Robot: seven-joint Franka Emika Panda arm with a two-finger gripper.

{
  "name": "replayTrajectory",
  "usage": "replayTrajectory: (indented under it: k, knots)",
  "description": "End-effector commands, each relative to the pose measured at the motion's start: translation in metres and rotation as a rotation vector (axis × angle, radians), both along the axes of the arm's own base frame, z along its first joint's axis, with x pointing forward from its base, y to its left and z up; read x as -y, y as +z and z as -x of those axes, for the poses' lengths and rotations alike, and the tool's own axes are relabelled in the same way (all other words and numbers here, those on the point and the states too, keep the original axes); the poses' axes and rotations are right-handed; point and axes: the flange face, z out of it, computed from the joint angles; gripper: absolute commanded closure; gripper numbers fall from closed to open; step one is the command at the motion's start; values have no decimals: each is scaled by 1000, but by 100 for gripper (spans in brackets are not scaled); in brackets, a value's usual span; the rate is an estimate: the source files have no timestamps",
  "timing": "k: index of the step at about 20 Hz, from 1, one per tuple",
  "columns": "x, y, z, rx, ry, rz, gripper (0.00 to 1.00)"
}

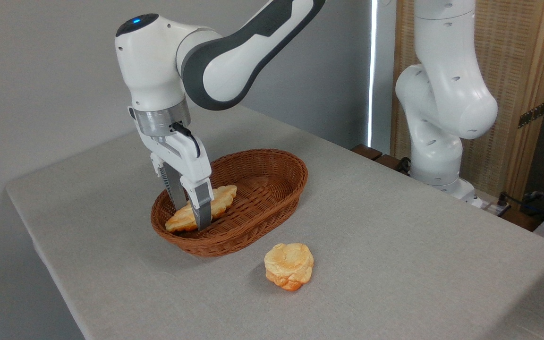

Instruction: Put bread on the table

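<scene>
The bread, a long golden croissant-like piece with pale ridges, lies in the left half of the brown wicker basket. My gripper is down inside the basket, open, with one finger on each side of the bread's middle. The near finger covers part of the bread, and the far finger stands behind it. I cannot tell whether the fingers touch the bread. The light grey table carries the basket.
A small round lumpy bun sits on the table just in front of the basket. A second white robot arm stands at the table's back right, before a wooden screen. The table's left edge is near the basket.
</scene>
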Motion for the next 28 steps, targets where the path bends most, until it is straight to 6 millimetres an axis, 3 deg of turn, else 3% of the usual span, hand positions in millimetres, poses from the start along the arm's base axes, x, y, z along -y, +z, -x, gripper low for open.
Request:
replayTrajectory:
  k: [1,3,5,19,28]
  knots:
    - [0,0,0,11,-23,-9,63]
    - [1,0,1,9,-27,-9,76]
    - [1,0,1,10,-27,-8,78]
    - [-1,3,1,15,-23,-7,83]
    - [-7,24,13,-20,-23,-18,79]
